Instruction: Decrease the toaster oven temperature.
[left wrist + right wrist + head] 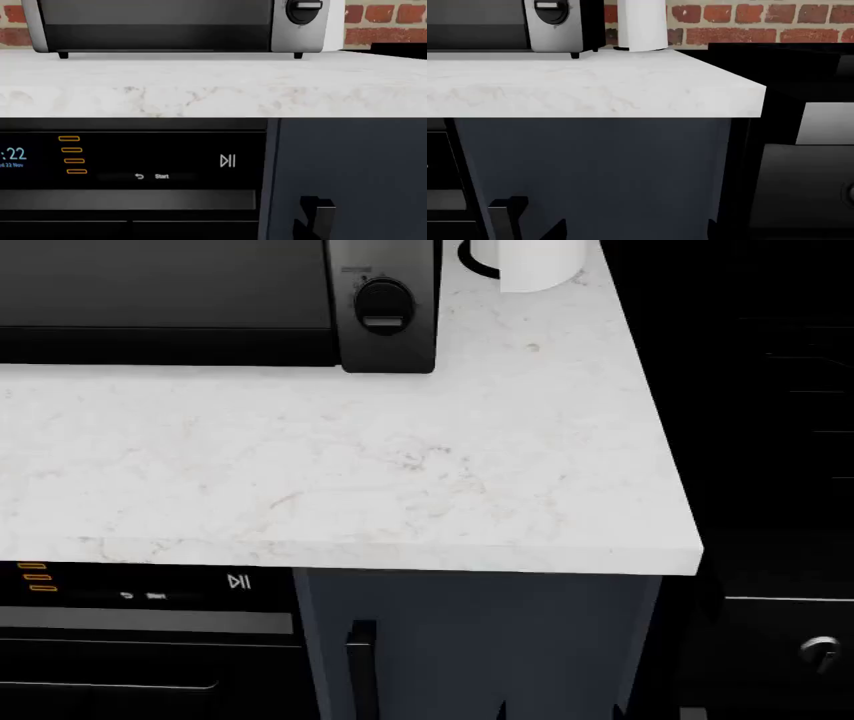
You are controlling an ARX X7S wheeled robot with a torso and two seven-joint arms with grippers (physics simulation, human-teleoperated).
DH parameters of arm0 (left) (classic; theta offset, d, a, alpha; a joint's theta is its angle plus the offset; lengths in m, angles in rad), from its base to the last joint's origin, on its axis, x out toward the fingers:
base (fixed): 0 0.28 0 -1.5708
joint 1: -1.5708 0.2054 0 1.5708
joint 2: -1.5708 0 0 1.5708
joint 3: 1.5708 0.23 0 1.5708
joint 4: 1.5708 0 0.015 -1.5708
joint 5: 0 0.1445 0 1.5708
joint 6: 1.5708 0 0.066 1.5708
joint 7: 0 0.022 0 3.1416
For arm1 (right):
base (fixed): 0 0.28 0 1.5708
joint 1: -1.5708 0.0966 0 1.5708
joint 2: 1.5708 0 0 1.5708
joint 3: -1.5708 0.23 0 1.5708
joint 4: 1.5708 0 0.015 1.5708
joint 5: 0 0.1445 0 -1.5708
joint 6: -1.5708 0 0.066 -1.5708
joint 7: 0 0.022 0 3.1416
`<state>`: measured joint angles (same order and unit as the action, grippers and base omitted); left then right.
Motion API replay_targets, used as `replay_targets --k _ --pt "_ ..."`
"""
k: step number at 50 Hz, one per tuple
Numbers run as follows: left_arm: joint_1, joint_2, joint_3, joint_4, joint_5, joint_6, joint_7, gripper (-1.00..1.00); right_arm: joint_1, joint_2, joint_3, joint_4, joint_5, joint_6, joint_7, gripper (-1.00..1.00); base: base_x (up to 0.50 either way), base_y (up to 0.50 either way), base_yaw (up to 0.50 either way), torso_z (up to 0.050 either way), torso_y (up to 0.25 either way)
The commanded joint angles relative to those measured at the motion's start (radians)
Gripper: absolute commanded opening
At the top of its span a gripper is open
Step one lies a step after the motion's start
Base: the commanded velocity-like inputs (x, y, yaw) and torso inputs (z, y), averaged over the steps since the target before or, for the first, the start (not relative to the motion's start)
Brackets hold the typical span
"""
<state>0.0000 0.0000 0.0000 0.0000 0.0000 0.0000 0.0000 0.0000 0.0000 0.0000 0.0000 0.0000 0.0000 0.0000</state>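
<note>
The toaster oven (200,300) stood at the back of the bench (400,460), its control panel with a dark knob (384,305) facing the front edge — well short of the right corner. The right gripper's fingertips just showed, apart, at the bottom edge of its view. A white cylinder (541,265) stood just beside the oven, toward the right edge. Below the front edge sat a built-in appliance (133,160) with a lit display, beside a blue-grey cabinet door (467,650) — red brick wall (760,20) behind.

We see the toaster oven (174,300) sitting upright at the back of the pale countertop, dark glass door shut, one black knob (384,306) on its right-hand control panel.
</note>
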Motion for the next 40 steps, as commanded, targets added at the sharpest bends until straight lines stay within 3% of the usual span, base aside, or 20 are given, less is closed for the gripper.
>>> replay_targets --k 1,16,24,29,31,32,33,40 --pt "0.002 -0.027 0.032 0.010 -0.026 -0.007 -0.032 1.00 -0.003 0.014 -0.017 -0.009 0.014 0.007 0.017 1.00 0.00 0.00 0.00 0.000 0.000" --pt "0.000 -0.061 0.068 0.051 -0.086 -0.033 -0.046 1.00 0.003 0.056 -0.072 -0.080 -0.011 0.084 0.094 1.00 0.00 0.00 0.00 0.000 0.000" --pt "-0.015 -0.106 0.089 0.411 -0.012 -0.158 -0.098 1.00 0.036 0.089 -0.091 -0.445 -0.057 0.282 0.108 1.00 0.00 0.00 0.00 0.000 0.000" --pt "-0.095 -0.139 0.079 0.687 0.003 -0.335 -0.097 1.00 0.124 0.100 -0.121 -0.680 -0.059 0.448 0.079 1.00 0.00 0.00 0.00 0.000 0.000" --pt "-0.081 -0.148 0.069 0.699 0.008 -0.290 -0.105 1.00 0.159 0.101 -0.124 -0.733 -0.050 0.492 0.070 1.00 0.00 0.00 0.00 0.000 0.000" --pt "-0.208 -0.180 0.022 0.849 0.028 -0.440 -0.092 1.00 0.309 0.090 -0.128 -0.883 -0.008 0.642 0.026 1.00 0.00 0.00 0.00 0.000 0.000" --pt "-0.221 -0.180 0.023 0.999 0.029 -0.590 -0.091 1.00 0.321 0.092 -0.132 -0.951 -0.008 0.720 0.027 1.00 0.00 0.00 0.00 0.000 0.000" --pt "-0.227 -0.184 0.021 1.041 0.037 -0.618 -0.094 1.00 0.326 0.101 -0.141 -0.952 -0.001 0.724 0.036 1.00 0.00 0.00 0.00 0.000 0.000"
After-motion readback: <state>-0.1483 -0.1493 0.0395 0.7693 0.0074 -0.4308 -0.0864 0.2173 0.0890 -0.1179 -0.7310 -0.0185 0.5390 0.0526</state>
